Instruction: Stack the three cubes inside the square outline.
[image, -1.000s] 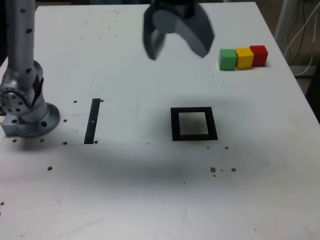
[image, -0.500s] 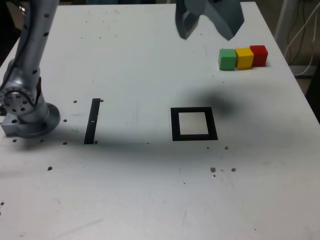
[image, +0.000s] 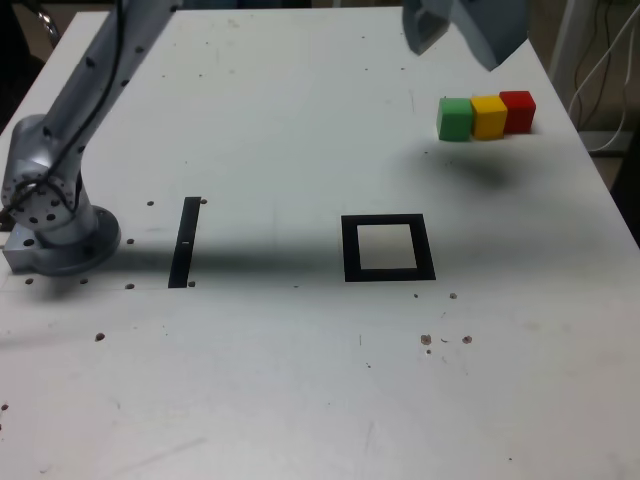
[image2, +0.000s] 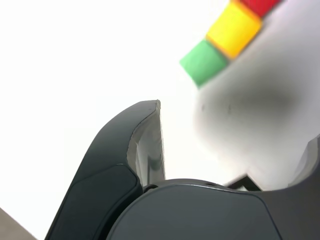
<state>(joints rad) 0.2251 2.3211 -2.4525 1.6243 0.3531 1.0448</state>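
Overhead, 2 fingers (image: 428, 28) of the gripper (image: 458, 50) stand spread wide with nothing between them, near the top edge of the exterior view and above the white table (image: 250, 380). Below them in that view, 3 small cubes sit in 1 slanting row on the table: the green cube (image: 455, 120) at the exterior view's left, the yellow cube (image: 489, 117) in the middle, and the red cube (image: 518, 112) at the exterior view's right. The green and yellow cubes look to be touching, and the yellow and red ones do too; none is stacked. The square outline (image: 352, 250), 1 thick black frame around a white centre, lies nearer the exterior view's bottom than the row, well apart from all 3 cubes, and holds 0 cubes. Farther to the exterior view's left is 1 straight black strip (image: 184, 243), and beyond it the round base (image: 75, 250) of the arm (image: 95, 95), which leans up toward the top of that view. The wrist view shows the same 3 cubes beyond the open fingers, the red one cut off by the picture's edge, with 1 soft shadow (image2: 265, 95) on the table beside the row.
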